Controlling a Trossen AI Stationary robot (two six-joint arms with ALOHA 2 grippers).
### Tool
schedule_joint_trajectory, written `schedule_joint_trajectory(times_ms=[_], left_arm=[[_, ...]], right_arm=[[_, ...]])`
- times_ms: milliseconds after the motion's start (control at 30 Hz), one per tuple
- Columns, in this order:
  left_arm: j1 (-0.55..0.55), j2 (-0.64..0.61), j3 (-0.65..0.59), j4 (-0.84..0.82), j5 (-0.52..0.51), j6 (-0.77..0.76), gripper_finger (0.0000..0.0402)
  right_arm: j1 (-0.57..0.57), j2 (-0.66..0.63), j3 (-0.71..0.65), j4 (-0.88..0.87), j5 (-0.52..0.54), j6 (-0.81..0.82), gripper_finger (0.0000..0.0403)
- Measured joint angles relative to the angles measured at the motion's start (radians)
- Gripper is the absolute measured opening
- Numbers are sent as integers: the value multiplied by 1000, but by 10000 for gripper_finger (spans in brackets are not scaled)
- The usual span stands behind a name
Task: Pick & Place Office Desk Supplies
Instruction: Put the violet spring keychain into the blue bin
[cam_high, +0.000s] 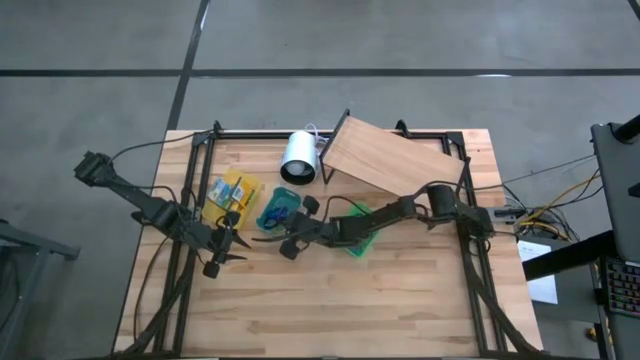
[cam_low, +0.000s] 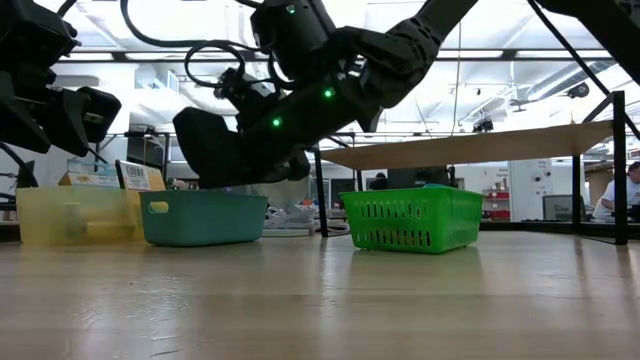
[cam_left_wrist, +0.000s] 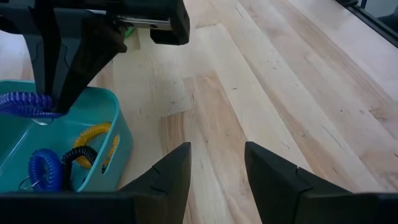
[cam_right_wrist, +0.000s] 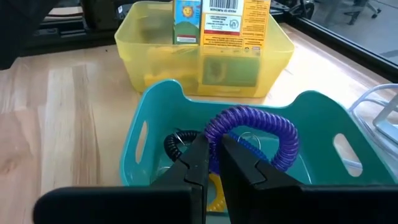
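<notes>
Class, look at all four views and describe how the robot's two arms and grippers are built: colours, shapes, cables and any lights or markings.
Both arms are dark, jointed and chunky, with black cables looping along them. The left gripper has two matte black wedge-shaped fingers with angular faces. The right gripper has the same flat black tapered fingers. In the low view, small green indicator lights glow on the right arm's housing. No markings can be read.

Barcode label (cam_right_wrist: 222, 6) with small print on yellow box (cam_right_wrist: 233, 28) standing in yellow bin (cam_right_wrist: 273, 53); wording too small to read. Sun-face graphic on neighbouring box (cam_right_wrist: 185, 22). No other legible text.
</notes>
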Motion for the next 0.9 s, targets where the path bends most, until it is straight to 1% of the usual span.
schedule_joint_trajectory(times_ms=[167,367,600,900], left_arm=[[0,0,0,0,0,0,152],[0,0,0,0,0,0,152],[0,0,0,0,0,0,152],[0,0,0,0,0,0,152]], right_arm=[[-1,0,0,0,0,26,32],[-2,-1,0,6,-34,25,76],[-3,-1,0,7,-37,24,121],[-3,-2,0,7,-41,37,148]])
